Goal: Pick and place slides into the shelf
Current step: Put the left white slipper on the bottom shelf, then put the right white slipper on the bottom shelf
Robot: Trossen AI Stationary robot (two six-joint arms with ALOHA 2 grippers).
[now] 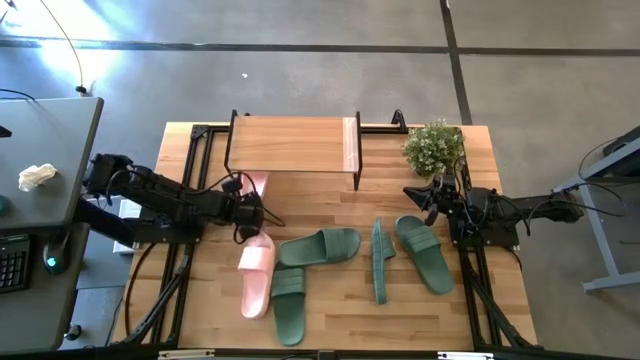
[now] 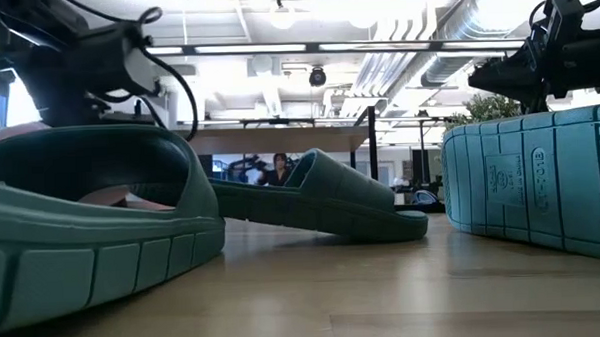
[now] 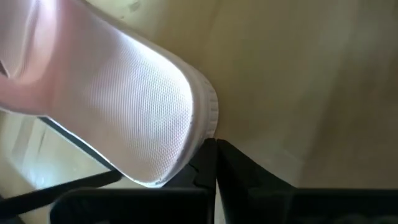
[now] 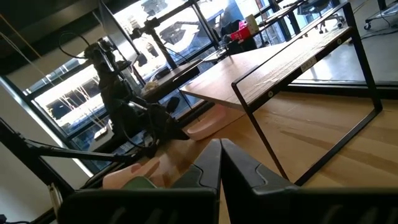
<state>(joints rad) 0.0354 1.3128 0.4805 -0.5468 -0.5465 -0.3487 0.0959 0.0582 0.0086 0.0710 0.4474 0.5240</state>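
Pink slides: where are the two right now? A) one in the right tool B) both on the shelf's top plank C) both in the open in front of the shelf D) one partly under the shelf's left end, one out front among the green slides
D: in the high view one pink slide pokes out from under the shelf at its left end, by the left tool; the other pink slide lies in front, beside a green slide.

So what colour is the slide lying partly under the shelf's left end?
Light pink rubber slide, clearest in the left wrist view; the high view shows it too.
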